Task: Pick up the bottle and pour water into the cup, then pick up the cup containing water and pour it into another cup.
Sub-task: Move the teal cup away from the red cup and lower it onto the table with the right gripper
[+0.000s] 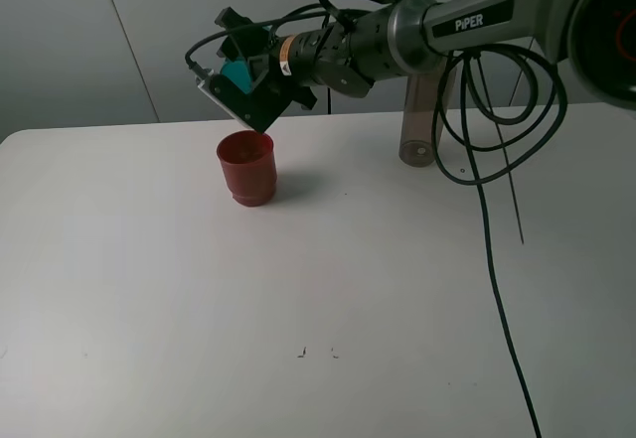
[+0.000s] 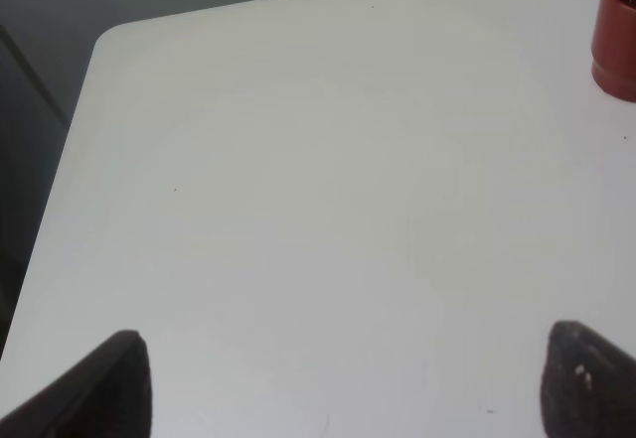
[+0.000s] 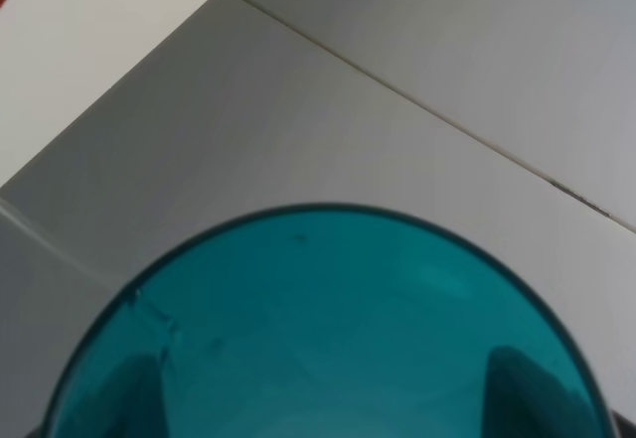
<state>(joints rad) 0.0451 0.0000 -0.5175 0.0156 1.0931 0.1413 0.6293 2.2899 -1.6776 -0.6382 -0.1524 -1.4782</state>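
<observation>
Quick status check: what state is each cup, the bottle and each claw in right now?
teal cup: held in the air, tipped steeply, mouth down over the red cup.
red cup: upright on the table, contents not visible.
bottle: upright, behind the right arm.
right claw: shut on the teal cup.
left claw: open, holding nothing.

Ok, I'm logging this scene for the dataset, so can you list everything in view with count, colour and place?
cup: one, translucent teal, held tipped over the red cup, mouth angled down toward it
red cup: one, dark red, ridged lower part, upright on the table, left of centre at the back
bottle: one, smoky grey-brown, upright at the back right, partly behind the arm
table: one, white, fills most of the view
cables: black, hanging from the right arm down across the table
right gripper: closed on the cup, above the red cup
left gripper: open, hovering over bare table, holding nothing
</observation>
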